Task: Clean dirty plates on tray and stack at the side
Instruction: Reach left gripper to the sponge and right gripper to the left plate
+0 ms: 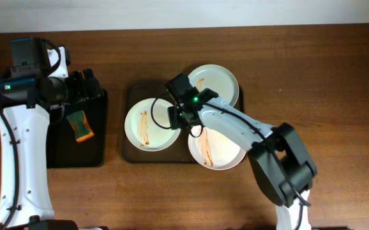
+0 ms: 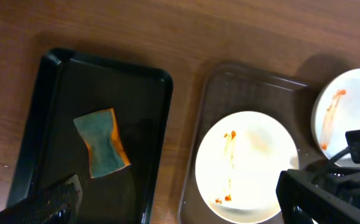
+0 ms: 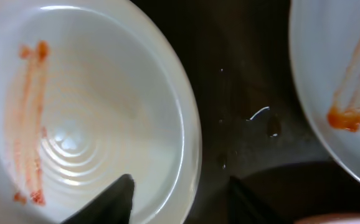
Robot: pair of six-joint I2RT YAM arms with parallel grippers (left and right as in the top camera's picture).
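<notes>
Wood table [image 1: 312, 57], brown tray [image 1: 132, 93] long axis left-right. Fingers apart on right gripper [image 3: 181, 190], astride right rim of left plate [image 1: 147, 124], sauce streaks near-far. Cannot tell for left gripper [image 1: 82, 83] above black tray [image 1: 57, 153].

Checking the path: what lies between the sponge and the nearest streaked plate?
Left wrist view: between sponge and plate, only the black tray's rim, a table strip and the brown tray's edge.

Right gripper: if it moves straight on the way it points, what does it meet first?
Probably the rim of the left plate: the right gripper is open and straddles it, one finger over the plate, the other over the tray. Depth is unclear.
</notes>
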